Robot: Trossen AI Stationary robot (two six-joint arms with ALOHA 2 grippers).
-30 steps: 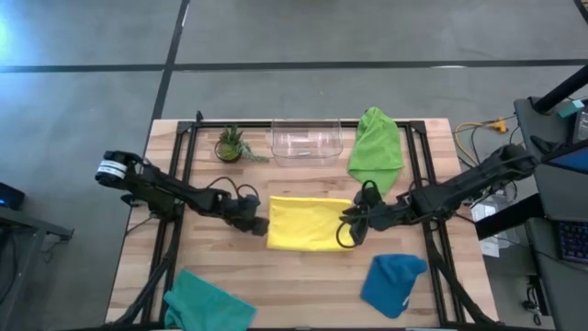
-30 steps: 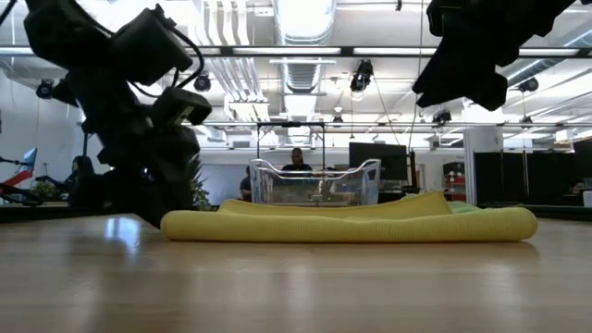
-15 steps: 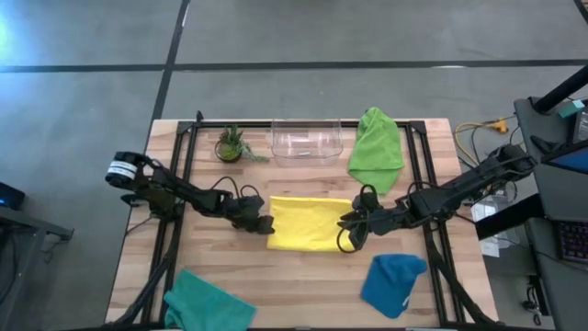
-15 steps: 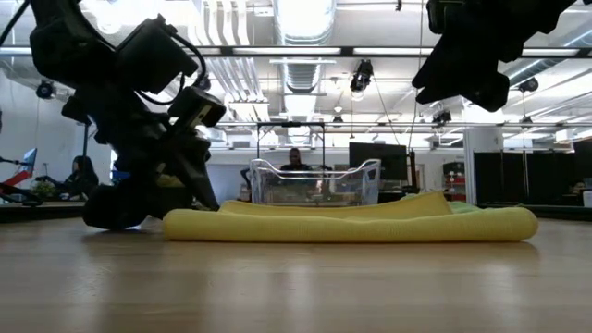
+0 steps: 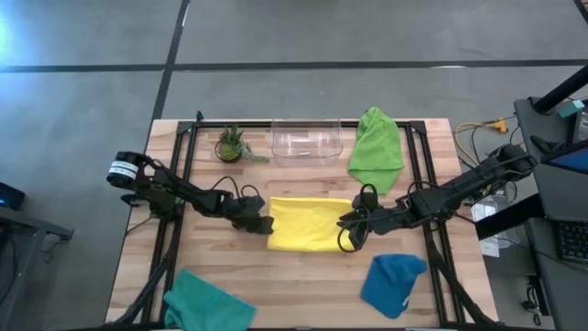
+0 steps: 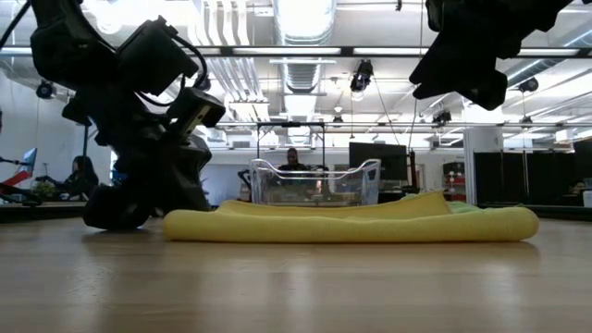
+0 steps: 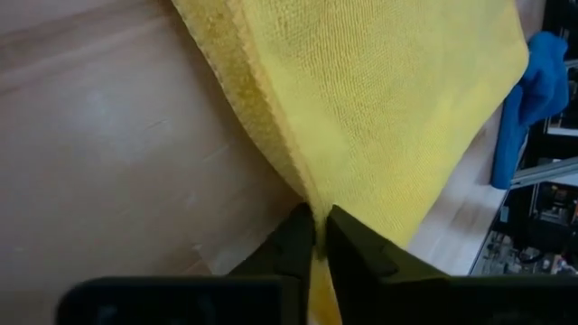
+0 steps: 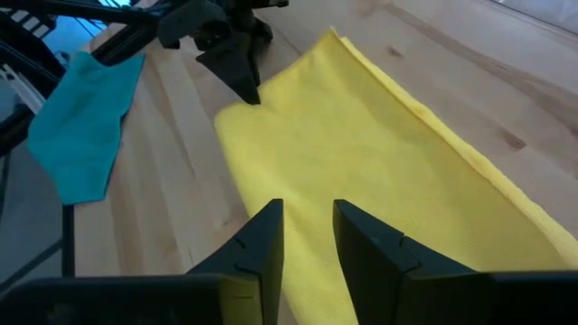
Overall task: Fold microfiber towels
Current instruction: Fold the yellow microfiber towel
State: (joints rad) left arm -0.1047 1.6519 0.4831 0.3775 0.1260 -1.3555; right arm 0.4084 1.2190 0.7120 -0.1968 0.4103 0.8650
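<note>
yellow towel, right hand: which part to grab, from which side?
The yellow towel lies flat, already folded. Best bet: its right-end corner, approached from the right, low to the table, below where the right hand hovers. The left hand has the left-end edge pinched.

Yellow towel folded flat on the wooden table, seen from table height

The yellow towel (image 6: 351, 225) lies in a long, low fold across the table (image 6: 296, 287), its layers stacked and its ends rounded. At its left end the left gripper (image 6: 185, 190) is down at table level, a dark bulk touching the cloth's edge; its fingers cannot be made out against the arm. The right gripper (image 6: 462, 79) hangs high above the towel's right part, well clear of it. Behind the towel stands a clear plastic bin (image 6: 314, 182). Beyond the table, an open room with ceiling ducts, monitors and seated people, one at far left (image 6: 81, 176) and one behind the bin.
</note>
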